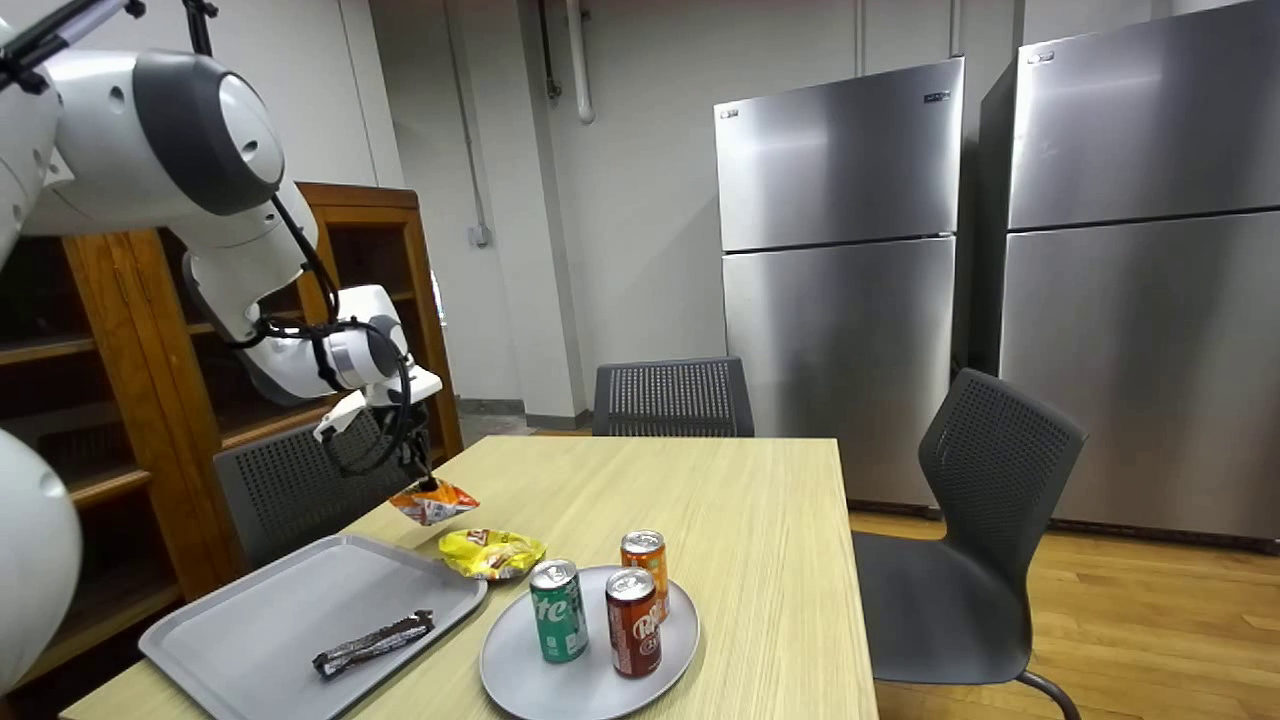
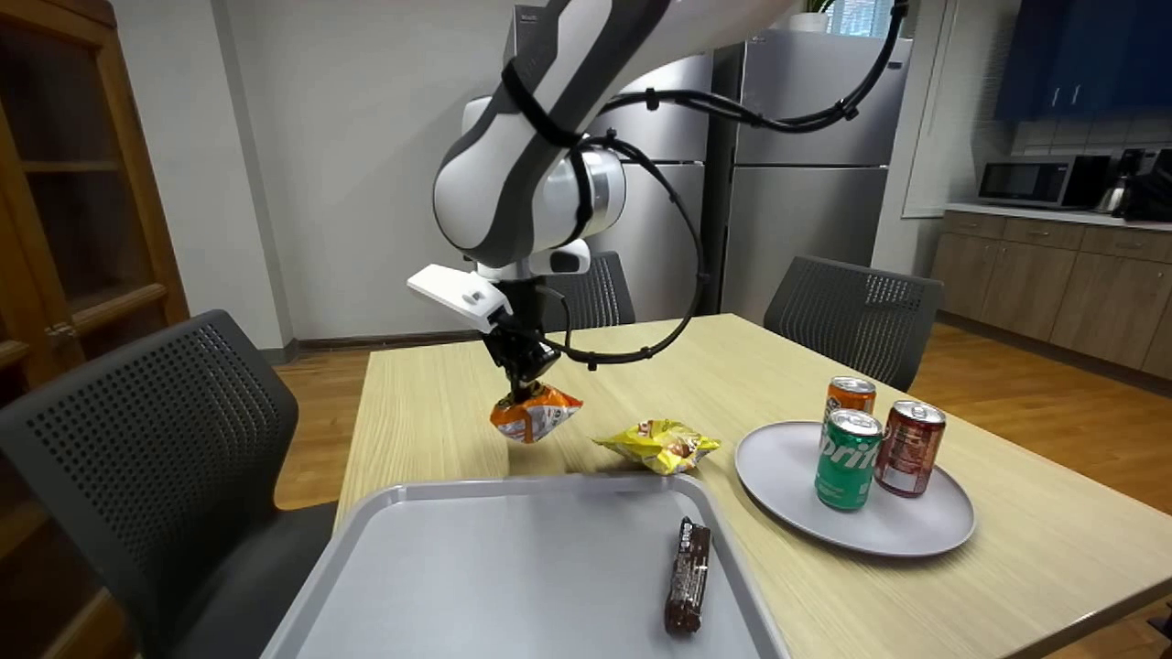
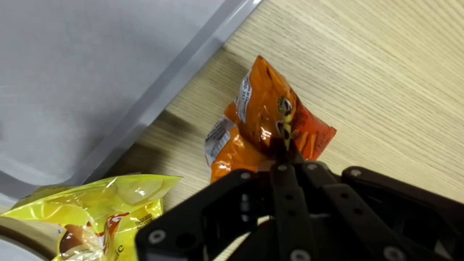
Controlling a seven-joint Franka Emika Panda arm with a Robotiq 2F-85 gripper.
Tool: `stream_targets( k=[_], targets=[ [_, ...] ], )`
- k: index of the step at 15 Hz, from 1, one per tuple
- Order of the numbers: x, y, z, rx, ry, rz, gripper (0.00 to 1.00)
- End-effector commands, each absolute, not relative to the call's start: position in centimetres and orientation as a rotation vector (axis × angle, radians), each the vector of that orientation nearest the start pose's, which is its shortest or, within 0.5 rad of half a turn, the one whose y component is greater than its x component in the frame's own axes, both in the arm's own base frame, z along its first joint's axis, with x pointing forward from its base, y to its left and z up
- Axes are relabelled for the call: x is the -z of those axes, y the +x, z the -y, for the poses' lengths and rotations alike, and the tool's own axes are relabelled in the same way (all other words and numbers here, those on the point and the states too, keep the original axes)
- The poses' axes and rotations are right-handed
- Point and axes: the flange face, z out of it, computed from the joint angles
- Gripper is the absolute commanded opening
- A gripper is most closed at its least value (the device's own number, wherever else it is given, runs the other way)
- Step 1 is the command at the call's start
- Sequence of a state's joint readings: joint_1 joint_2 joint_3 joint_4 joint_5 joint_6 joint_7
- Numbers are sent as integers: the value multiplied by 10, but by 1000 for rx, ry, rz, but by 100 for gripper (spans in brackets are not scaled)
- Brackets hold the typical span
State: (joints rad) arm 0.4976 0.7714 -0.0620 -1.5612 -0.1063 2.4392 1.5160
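My gripper (image 1: pixel 428 482) is shut on the top of an orange and red snack bag (image 1: pixel 440 504). In an exterior view the bag (image 2: pixel 538 417) appears a little above the table, with a shadow below it. In the wrist view the fingers (image 3: pixel 287 146) pinch the top of the bag (image 3: pixel 266 105); their tips are dark and partly hidden. A yellow snack bag (image 2: pixel 661 446) lies on the table beside it, close to the tray corner, and also shows in the wrist view (image 3: pixel 141 194). The grey tray (image 2: pixel 513 549) is close by.
A dark wrapped bar (image 2: pixel 687 577) lies on the tray. A round grey plate (image 1: pixel 520 665) holds a green can (image 1: pixel 559 610), a dark red can (image 1: pixel 633 625) and an orange can (image 1: pixel 643 550). Chairs (image 1: pixel 672 397) stand around the wooden table (image 1: pixel 760 560).
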Motion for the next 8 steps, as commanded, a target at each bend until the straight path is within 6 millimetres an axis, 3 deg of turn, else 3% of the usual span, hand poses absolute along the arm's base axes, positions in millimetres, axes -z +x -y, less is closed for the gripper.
stream_targets(
  k=[1, 5, 6, 8],
  targets=[
    [-196, 651, -301, 244, -2726, -1534, 0],
    [-189, 652, -297, 232, -2728, -1554, 0],
    [-189, 651, -297, 228, -2729, -1555, 26],
    [-192, 649, -299, 231, -2730, -1547, 34]
  ],
)
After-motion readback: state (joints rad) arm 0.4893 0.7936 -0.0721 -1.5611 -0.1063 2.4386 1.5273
